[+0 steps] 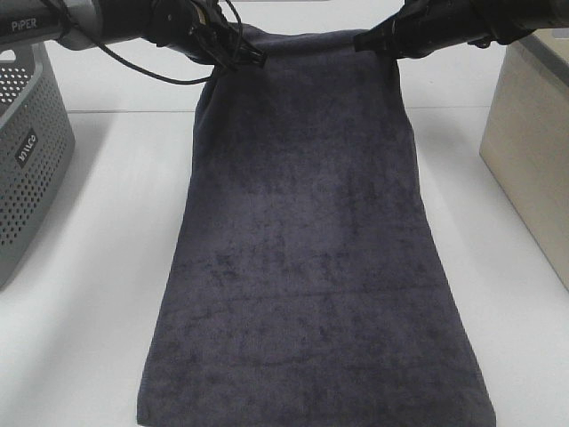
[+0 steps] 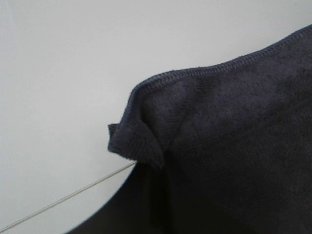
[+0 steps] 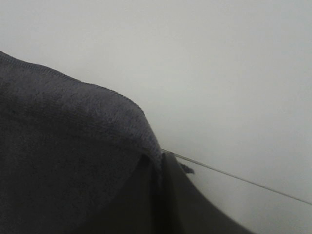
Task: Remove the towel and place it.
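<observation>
The dark charcoal towel [image 1: 311, 258] hangs spread out in the exterior view, held up by its two far corners, its lower part draping toward the front of the white table [image 1: 107, 267]. My left gripper [image 1: 251, 55] is shut on the towel's left far corner; that corner also fills the left wrist view [image 2: 146, 141]. My right gripper [image 1: 366, 41] is shut on the right far corner, which the right wrist view shows as pinched cloth [image 3: 141, 146]. The fingers themselves show as dark, blurred shapes in front of the cloth. No white tag shows.
A grey perforated basket [image 1: 22, 160] stands at the left edge of the table. A beige box-like container [image 1: 533, 142] stands at the right. A black cable [image 1: 151, 67] loops under the left arm.
</observation>
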Motion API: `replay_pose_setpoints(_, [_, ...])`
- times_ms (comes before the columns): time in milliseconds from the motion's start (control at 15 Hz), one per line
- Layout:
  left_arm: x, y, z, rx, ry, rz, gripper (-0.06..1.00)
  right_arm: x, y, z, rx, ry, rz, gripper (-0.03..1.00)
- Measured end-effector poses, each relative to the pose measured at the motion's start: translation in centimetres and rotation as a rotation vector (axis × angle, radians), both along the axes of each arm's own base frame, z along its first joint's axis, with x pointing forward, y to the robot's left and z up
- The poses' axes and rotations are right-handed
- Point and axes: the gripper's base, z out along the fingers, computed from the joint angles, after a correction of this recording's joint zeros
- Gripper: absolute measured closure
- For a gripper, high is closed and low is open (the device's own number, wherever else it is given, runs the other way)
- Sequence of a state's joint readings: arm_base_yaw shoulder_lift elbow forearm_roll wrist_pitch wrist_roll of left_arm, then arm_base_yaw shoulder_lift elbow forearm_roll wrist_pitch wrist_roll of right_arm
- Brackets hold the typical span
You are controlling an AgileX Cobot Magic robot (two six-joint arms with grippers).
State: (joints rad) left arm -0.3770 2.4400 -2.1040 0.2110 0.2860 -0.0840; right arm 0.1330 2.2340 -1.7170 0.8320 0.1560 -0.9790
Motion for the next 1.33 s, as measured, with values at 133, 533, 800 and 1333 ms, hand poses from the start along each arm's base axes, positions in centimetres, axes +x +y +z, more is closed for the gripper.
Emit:
replay_pose_setpoints(133, [0.2,0.1,-1.1,0.007,0.011,0.001,0.93,0.2,-0.1,-1.2,-0.006,0.015,-0.008,0.94])
replay_pose_setpoints(533, [1.2,0.5,-6.3,0.005,0.019,-0.005,0.93,1.8,0.1,-5.6,-0.017,0.056,-0.018,0.94])
replay_pose_setpoints(800, [1.5,0.4,-8.7,-0.016,-0.013,-0.019,0.93,3.2,0.4,-7.6,-0.009,0.064,-0.001,0.93])
replay_pose_setpoints(1333, [2.4,1.9,-11.4,-0.082,-0.046,0.014,0.82,3.7,0.1,-9.5,0.001,0.057,-0.064,0.38])
